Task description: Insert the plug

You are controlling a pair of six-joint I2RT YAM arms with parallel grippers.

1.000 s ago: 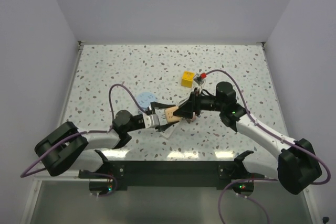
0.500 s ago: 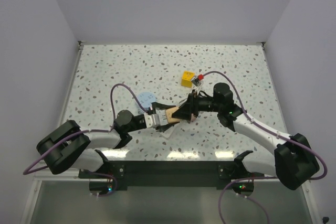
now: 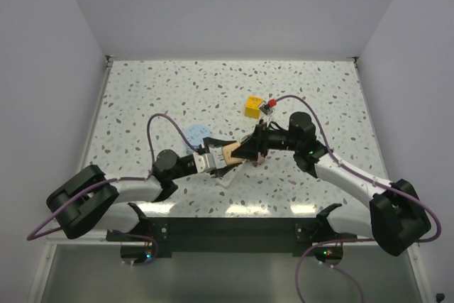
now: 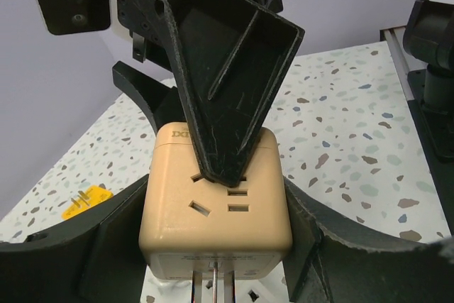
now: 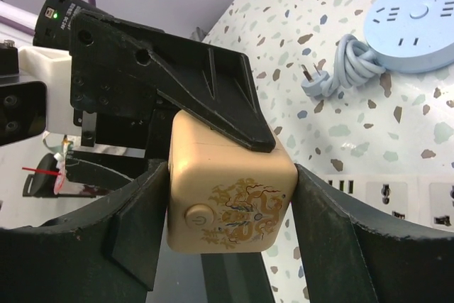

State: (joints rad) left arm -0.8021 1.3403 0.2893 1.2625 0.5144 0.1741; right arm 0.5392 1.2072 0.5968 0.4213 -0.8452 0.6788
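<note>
A peach cube (image 3: 231, 152) with socket holes is held off the table between both grippers. My left gripper (image 3: 225, 156) is shut on its sides; in the left wrist view (image 4: 216, 207) the cube (image 4: 213, 235) fills the jaws, metal prongs at its near end. My right gripper (image 3: 247, 150) is shut on the same cube across the other two faces; the right wrist view (image 5: 230, 207) shows its dragon-printed face (image 5: 241, 211). A small pinkish thing (image 3: 259, 160) lies just below the right gripper; I cannot tell whether it is the plug.
A yellow cube (image 3: 252, 106) sits behind the grippers, a small red-tipped piece (image 3: 268, 106) beside it. A round pale-blue power strip (image 3: 196, 133) with a coiled cord (image 5: 333, 76) lies at the left. A white socket strip (image 5: 397, 200) lies under the cube.
The right arm has shifted slightly to the left. The cube stays held between both grippers at the same spot.
</note>
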